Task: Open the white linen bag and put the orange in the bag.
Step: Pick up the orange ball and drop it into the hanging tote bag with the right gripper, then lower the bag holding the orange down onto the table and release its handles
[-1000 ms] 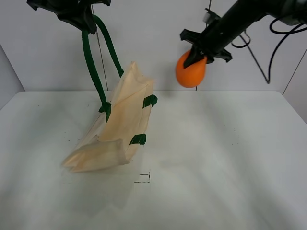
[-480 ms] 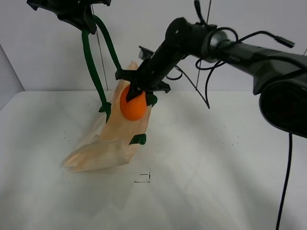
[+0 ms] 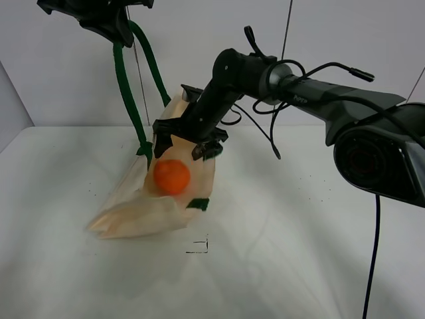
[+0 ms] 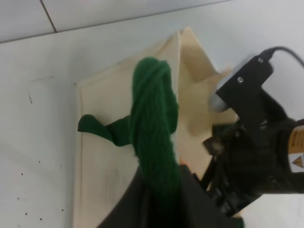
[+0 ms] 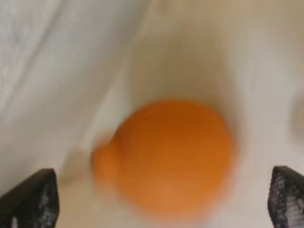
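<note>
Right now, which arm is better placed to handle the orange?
Right. The right gripper, open, hangs directly above the orange at the mouth of the bag; the left gripper is up high, shut on the green strap.

Bright, even, diffuse light from above. Soft faint shadows on the white table beside the white linen bag. No glare. The high view is sharp. Right wrist view is badly blurred, the orange smeared. Left wrist view is soft, with the close green strap fuzzy.
</note>
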Robot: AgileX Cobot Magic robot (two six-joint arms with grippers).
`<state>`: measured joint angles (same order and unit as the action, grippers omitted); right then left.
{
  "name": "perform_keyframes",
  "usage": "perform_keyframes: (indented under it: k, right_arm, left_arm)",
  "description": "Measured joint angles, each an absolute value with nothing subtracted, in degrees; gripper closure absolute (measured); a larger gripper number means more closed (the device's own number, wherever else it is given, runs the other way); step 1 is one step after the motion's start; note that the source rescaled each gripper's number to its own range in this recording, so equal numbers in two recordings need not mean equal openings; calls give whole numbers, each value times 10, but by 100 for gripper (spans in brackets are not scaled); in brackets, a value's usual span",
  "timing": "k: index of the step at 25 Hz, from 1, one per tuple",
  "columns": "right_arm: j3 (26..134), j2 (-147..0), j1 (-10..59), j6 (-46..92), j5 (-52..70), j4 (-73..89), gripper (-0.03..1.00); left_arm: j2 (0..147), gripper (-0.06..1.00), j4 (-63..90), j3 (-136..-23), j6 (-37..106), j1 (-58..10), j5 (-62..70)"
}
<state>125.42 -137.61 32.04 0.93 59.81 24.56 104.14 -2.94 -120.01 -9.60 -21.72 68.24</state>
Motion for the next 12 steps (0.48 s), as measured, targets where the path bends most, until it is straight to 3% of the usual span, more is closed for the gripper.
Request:
perform_keyframes:
  k: [4, 12]
  right_arm:
    - [1304, -1376, 320, -14, 681, 117, -3]
    - [1313, -1374, 283, -43, 694, 8, -3]
  left_arm:
    - [1041, 94, -28, -1200, -96, -217, 682]
    - [1041, 94, -28, -1200, -96, -217, 682]
